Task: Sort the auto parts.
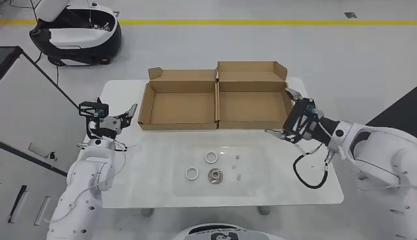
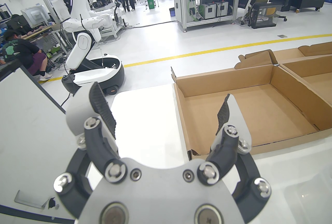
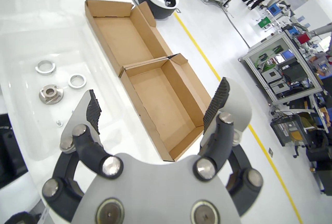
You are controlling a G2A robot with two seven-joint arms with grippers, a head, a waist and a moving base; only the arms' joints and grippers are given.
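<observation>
On the table (image 1: 150, 168), left box (image 1: 177, 106) and right box (image 1: 253, 106) touch side by side at the far edge. Nearer me, a tray (image 1: 257, 175) holds two rings (image 1: 212, 156), a flange (image 1: 214, 175), and nuts (image 1: 233, 167) to their right. My left gripper (image 1: 129, 115) is left of the boxes, my right gripper (image 1: 281, 113) at their right end.

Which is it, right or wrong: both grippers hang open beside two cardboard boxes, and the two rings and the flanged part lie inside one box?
Wrong in one respect. The two rings and the flanged part lie on the white table in front of the boxes, not inside one, as the top view shows. The rest stands.
</observation>
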